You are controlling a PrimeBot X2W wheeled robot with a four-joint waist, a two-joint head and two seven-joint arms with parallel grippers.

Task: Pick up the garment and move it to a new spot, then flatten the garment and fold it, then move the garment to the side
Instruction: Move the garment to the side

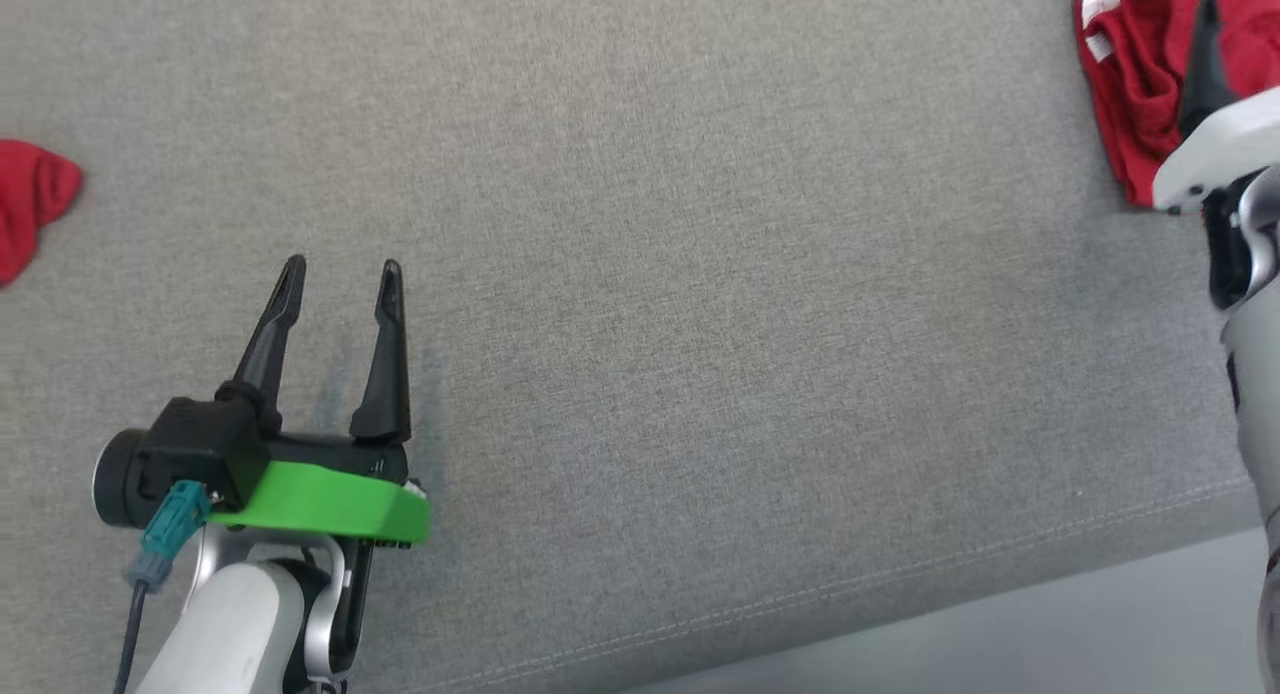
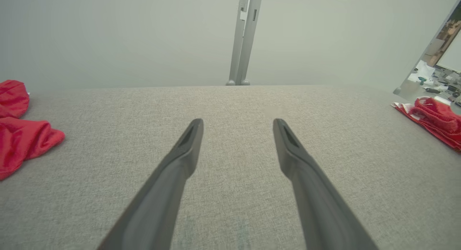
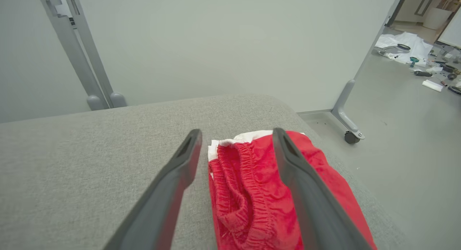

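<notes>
The garment [image 1: 1130, 74] is red with a white trim and an elastic waistband. It lies folded at the far right corner of the grey cushion [image 1: 640, 274]. In the right wrist view my right gripper [image 3: 236, 134] hovers open just over the garment [image 3: 252, 192], holding nothing. One of its dark fingers [image 1: 1205, 64] crosses the red cloth in the head view. My left gripper [image 1: 340, 274] stands open and empty over bare cushion at the lower left. From the left wrist, the left gripper [image 2: 236, 125] points across the cushion, with the garment [image 2: 435, 116] far right.
Another crumpled red cloth [image 1: 30, 214] lies at the cushion's left edge, also [image 2: 21, 134]. The cushion's seamed front edge [image 1: 900, 574] borders grey floor [image 1: 1050, 634]. A pale screen on a wheeled foot [image 3: 347, 134] stands behind, with clutter [image 3: 414, 55] on the floor beyond.
</notes>
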